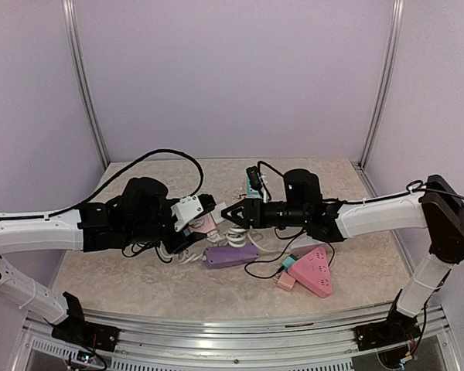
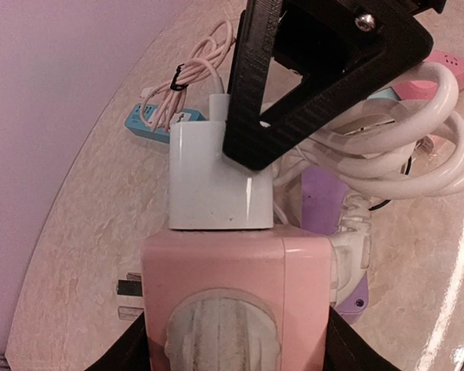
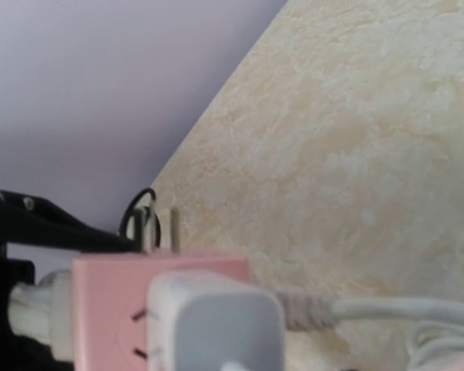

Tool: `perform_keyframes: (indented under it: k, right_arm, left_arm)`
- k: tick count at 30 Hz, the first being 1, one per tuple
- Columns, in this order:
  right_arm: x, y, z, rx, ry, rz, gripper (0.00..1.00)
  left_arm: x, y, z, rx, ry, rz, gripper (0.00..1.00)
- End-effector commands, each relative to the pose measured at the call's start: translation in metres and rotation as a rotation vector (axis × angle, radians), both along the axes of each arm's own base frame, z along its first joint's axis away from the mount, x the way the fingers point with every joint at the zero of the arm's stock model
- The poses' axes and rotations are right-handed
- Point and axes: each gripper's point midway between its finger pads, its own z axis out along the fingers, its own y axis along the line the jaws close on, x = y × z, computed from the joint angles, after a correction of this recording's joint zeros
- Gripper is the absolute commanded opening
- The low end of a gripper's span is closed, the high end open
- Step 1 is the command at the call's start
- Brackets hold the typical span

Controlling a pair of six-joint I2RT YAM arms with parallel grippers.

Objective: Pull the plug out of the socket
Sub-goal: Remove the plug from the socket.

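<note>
A pink socket cube (image 2: pixel 232 286) is held off the table with my left gripper (image 2: pixel 236 348) shut on it, a black finger on each of its sides. A white plug (image 2: pixel 216 182) sits in the cube's far face, its white cable (image 3: pixel 387 311) trailing away. My right gripper (image 1: pixel 232 213) reaches in from the right at the plug. One of its black fingers (image 2: pixel 309 85) lies against the plug's side, and the other is hidden behind the plug. In the right wrist view the plug (image 3: pixel 216 325) fills the bottom edge, in front of the pink socket (image 3: pixel 108 301).
A purple power strip (image 1: pixel 230 255) lies just below the grippers beside coiled white cable (image 2: pixel 417 154). A pink triangular strip (image 1: pixel 313 270) and a small pink adapter (image 1: pixel 285 281) sit to the right. A blue strip (image 2: pixel 151 124) with a bundled cord lies at the back.
</note>
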Motion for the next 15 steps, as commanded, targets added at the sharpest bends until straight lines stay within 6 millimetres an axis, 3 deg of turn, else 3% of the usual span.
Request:
perform_keyframes:
  k: [1,15]
  right_arm:
    - [-0.0061,0.0171,0.0162,0.058,-0.017,0.047,0.56]
    - [-0.0129,0.0258,0.0174,0.146,0.042,0.070,0.45]
  left_arm:
    - [0.0037,-0.0203,0.0795,-0.249,-0.150,-0.024,0.10]
    - [0.0021,-0.0220,0.0787,-0.265,-0.143,-0.028,0.10]
